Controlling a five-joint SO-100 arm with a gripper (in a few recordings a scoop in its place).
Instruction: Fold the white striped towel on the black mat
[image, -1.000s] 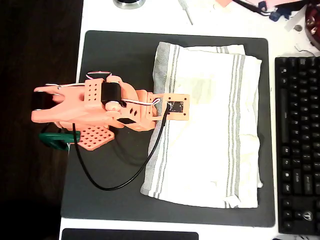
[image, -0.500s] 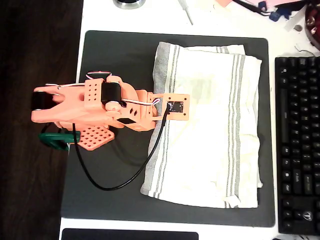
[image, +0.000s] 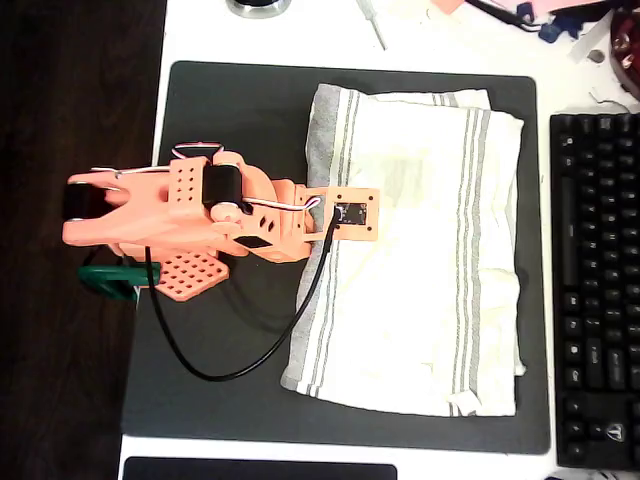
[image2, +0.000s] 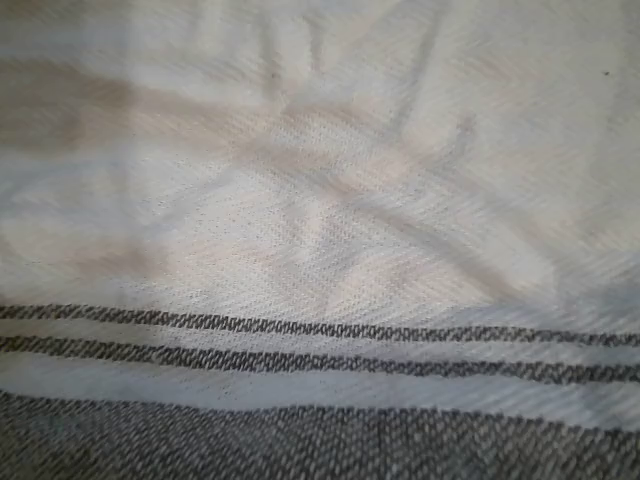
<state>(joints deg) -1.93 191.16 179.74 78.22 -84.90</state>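
Note:
The white striped towel (image: 420, 280) lies flat and a little wrinkled on the right half of the black mat (image: 230, 110), its grey stripes running along the left and right sides. My orange arm (image: 200, 215) reaches in from the left. Its gripper end, under the camera board (image: 354, 214), hangs over the towel's left striped edge. The fingers are hidden beneath the board, so their state cannot be read. Close up in the wrist view are the towel's cream weave (image2: 320, 200) and thin grey stripes (image2: 320, 345), with no fingers in sight.
A black keyboard (image: 595, 290) lies just right of the mat. The arm's black cable (image: 230, 370) loops over the mat's left part. A green clamp (image: 110, 280) holds the arm's base at the table edge. Small tools and clutter sit along the top (image: 372, 22).

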